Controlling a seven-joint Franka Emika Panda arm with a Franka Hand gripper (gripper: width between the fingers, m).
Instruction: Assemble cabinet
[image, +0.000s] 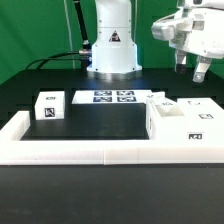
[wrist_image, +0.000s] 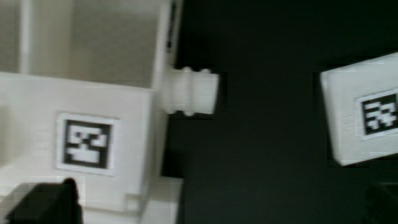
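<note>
The cabinet parts are white matte pieces with black-and-white tags. A small box piece (image: 48, 106) stands at the exterior view's left. A larger box piece (image: 176, 124) stands at the exterior view's right, with flatter white pieces (image: 198, 104) behind it. My gripper (image: 192, 68) hangs in the air above this right group, open and holding nothing. In the wrist view a tagged white piece (wrist_image: 89, 130) with a round knob (wrist_image: 196, 90) on its side lies below my gripper (wrist_image: 214, 215). A second tagged piece (wrist_image: 365, 112) lies apart from it. One dark fingertip (wrist_image: 43, 205) shows.
A low white rim wall (image: 100, 150) runs along the front and the exterior view's left of the black table. The marker board (image: 112, 97) lies in front of the robot base (image: 112, 50). Cables run behind at the left.
</note>
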